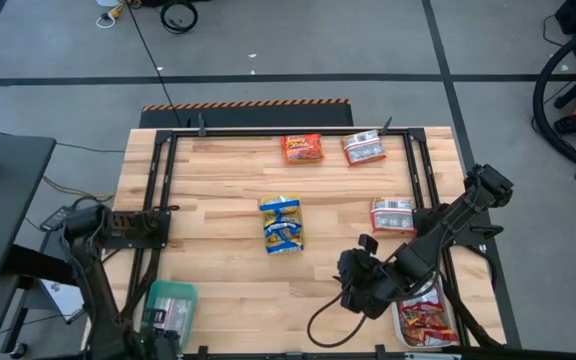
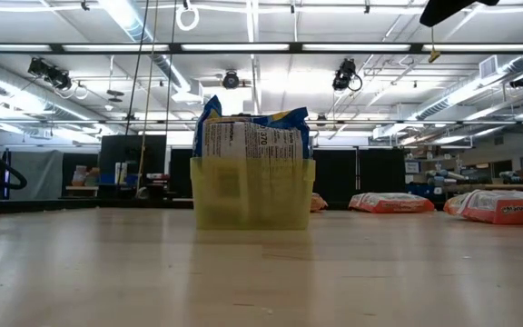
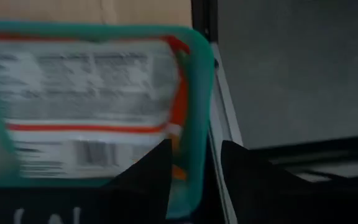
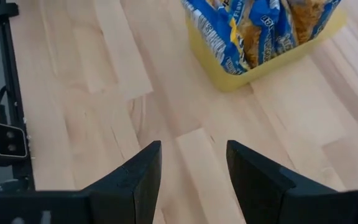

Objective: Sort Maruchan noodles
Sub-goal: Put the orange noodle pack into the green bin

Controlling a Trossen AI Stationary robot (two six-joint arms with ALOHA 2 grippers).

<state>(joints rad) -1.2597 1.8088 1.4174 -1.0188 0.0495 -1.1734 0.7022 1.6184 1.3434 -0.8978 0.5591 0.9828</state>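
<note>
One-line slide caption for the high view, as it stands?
Blue packets fill the yellow tray mid-table; three packets lie loose; right gripper hovers open beside the white tray.

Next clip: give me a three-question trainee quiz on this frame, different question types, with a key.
1. True or false: the yellow tray holds blue-and-yellow packets.
2. Which tray lies under the left gripper? A) white B) green C) yellow
3. Fill in: the right gripper is open over bare ____.

Key:
1. True; the right wrist view shows them standing in it.
2. B, the green tray, with a silver-white packet inside.
3. Table; nothing sits between its fingers. Three packets still lie loose: an orange one and two silver ones.
</note>
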